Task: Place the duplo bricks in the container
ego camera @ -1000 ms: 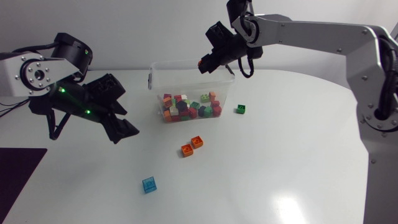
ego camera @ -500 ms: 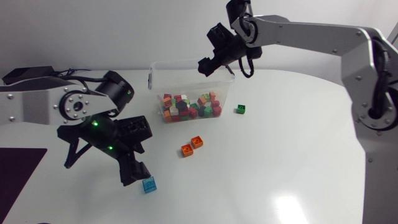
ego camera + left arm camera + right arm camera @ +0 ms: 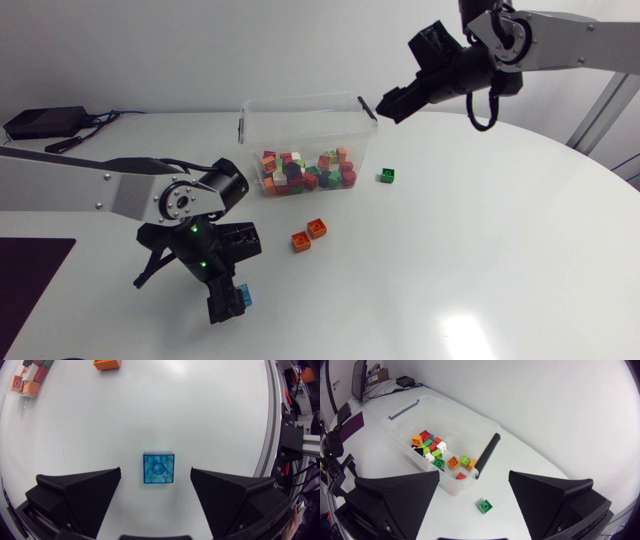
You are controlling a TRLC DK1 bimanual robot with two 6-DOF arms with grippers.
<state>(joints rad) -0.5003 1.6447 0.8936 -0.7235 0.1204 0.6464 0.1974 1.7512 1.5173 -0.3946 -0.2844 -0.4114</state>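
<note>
The left gripper hangs low over the white table with its two black wedge fingers spread wide, holding nothing. The translucent blue square duplo brick lies flat on the table, open underside up, directly under the gap and between the fingers. It sits near the middle of the gap and is clear of both. The brick is square, so it has no long axis to line up with; its sides look close to parallel with the inner faces of the fingers, so a straight drop and squeeze should catch it. This arm is by far the nearer to it. Ahead of the gripper, well apart, lie two small orange bricks, and beyond them stands the clear plastic container, already holding a heap of mixed bricks. The right gripper, likewise spread and empty, hovers beside the container's end handle, with a single green brick on the table below it.
</note>
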